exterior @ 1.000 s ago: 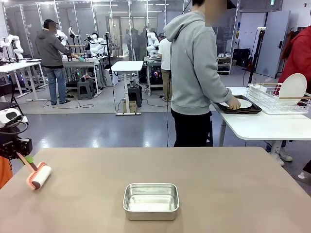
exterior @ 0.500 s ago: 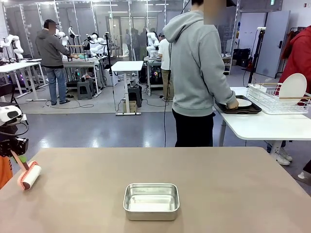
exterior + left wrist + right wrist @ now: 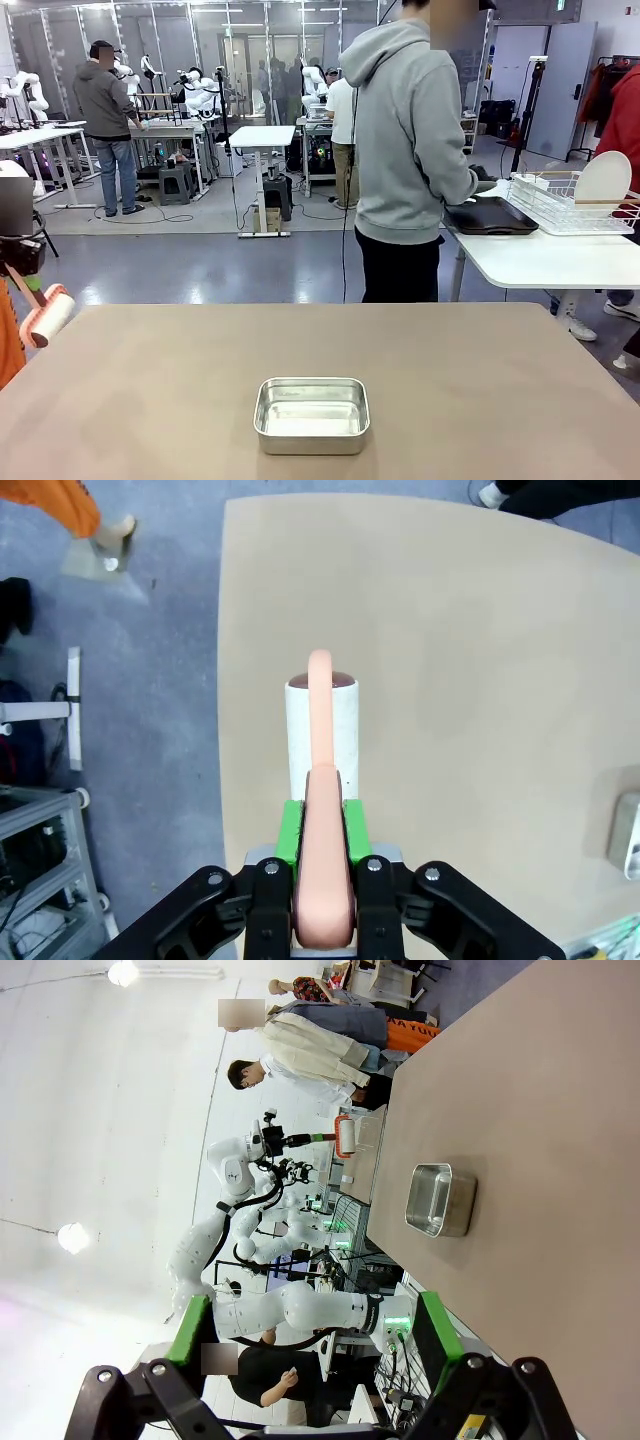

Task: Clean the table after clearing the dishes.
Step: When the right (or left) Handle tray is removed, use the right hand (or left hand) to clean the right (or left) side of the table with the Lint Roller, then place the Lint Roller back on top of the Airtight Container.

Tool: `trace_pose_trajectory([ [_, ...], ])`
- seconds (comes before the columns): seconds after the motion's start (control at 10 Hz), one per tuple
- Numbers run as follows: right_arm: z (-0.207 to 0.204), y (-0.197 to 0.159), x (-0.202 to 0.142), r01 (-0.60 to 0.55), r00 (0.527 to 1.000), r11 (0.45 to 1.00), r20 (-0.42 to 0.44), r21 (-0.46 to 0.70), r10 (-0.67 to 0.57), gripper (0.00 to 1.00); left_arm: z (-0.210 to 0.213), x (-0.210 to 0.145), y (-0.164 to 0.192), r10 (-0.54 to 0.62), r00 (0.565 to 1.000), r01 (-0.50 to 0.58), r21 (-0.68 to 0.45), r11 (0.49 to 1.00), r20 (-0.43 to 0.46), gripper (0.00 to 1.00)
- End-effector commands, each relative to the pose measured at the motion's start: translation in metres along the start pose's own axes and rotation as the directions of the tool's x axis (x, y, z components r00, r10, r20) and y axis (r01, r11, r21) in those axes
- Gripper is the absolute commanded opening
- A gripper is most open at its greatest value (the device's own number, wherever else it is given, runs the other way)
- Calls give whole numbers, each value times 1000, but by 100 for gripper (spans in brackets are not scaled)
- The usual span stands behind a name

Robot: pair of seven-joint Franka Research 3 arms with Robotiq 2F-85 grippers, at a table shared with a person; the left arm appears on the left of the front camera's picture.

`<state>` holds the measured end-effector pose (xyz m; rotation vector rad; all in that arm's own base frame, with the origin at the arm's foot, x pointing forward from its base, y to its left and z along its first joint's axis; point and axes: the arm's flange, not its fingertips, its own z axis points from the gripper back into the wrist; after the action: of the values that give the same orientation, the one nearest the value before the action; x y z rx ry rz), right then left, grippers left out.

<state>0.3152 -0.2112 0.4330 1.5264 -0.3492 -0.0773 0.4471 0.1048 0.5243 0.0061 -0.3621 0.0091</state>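
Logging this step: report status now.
Left end effector shut on lint roller, held over left edge of table. Right end effector open, holding nothing. Steel pan on table. Person at side table with dark tray.

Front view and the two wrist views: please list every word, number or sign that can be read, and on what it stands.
No text reads clearly.
A green sign at the top of the front view: too small to read.
Dark letters on an orange cloth, right wrist view: sideways, too blurred to read.
On the lint roller and the steel pan: no print shows.
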Motion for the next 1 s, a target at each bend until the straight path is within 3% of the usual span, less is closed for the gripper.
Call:
trace_pose_trajectory([
  [0.0,0,4,-1,4,1000,1000,-1,0,-4,100,-3,-5,-10,8,1000,-7,20,1000,-12,20],
  [0.9,0,4,-1,4,1000,1000,-1,0,-4,100,0,0,0,0,1000,0,0,1000,0,20],
])
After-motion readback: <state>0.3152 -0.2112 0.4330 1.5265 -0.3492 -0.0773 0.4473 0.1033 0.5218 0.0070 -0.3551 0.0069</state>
